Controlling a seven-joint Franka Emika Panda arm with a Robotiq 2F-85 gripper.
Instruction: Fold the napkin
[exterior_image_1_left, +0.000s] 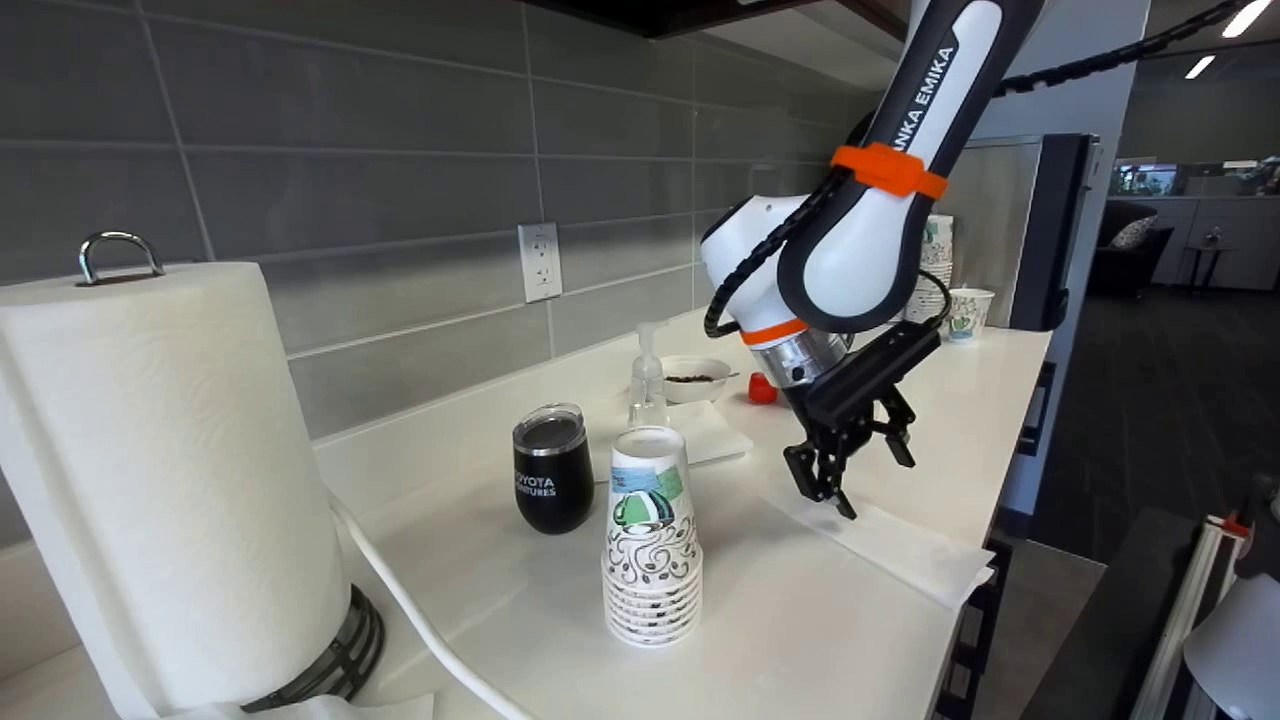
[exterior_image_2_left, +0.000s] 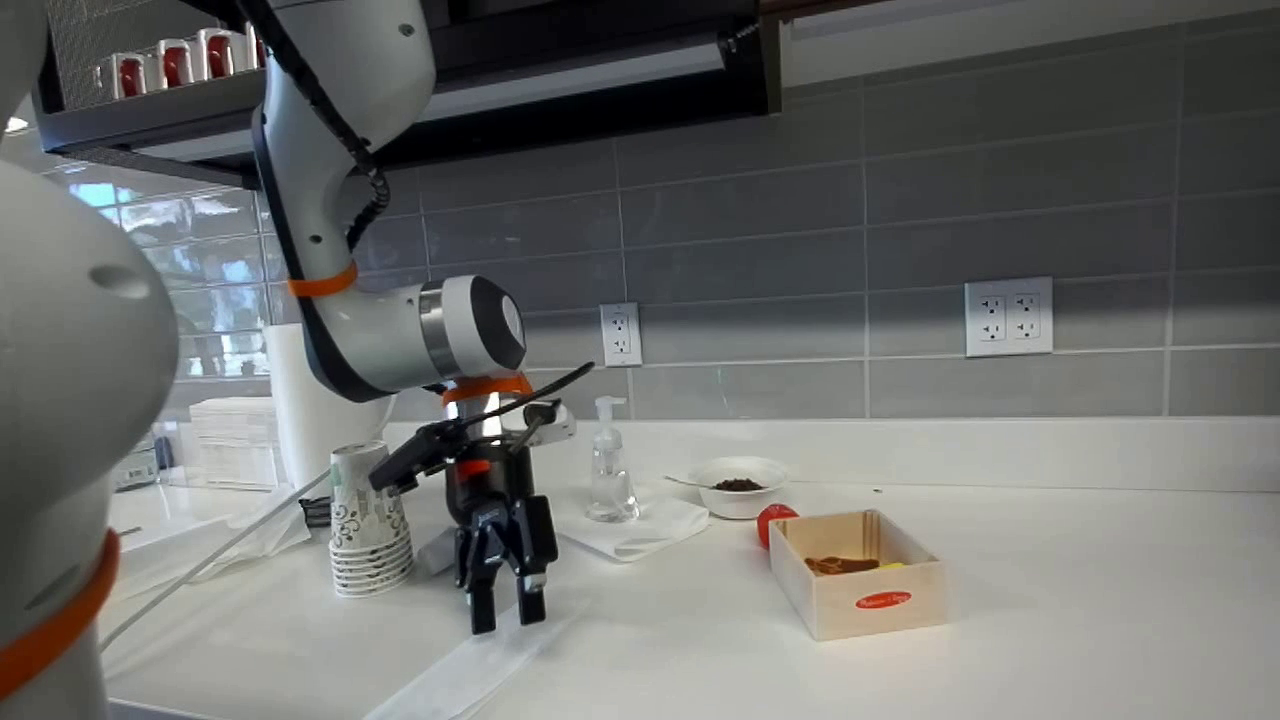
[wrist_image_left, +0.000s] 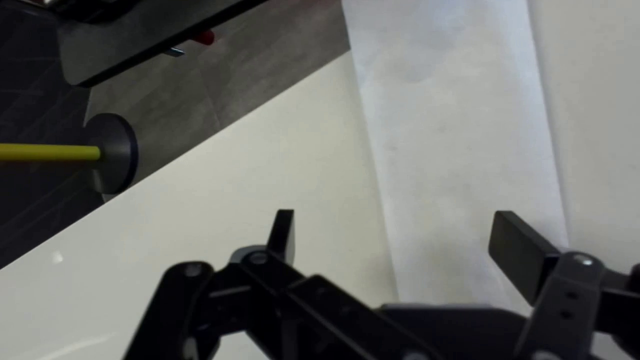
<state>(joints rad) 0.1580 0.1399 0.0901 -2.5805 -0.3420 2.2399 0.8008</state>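
Note:
The napkin is a thin white sheet lying flat on the counter as a long strip. One end reaches past the counter's front edge. It also shows in an exterior view and in the wrist view, on the right. My gripper is open with nothing between its fingers. It points down over the napkin's inner end, in both exterior views. In the wrist view, one finger is above the napkin and the other above bare counter left of it. Whether the fingertips touch the surface I cannot tell.
A stack of paper cups and a black tumbler stand near the paper-towel roll. A soap dispenser stands on another white sheet. A bowl, a red object and a wooden box are farther along.

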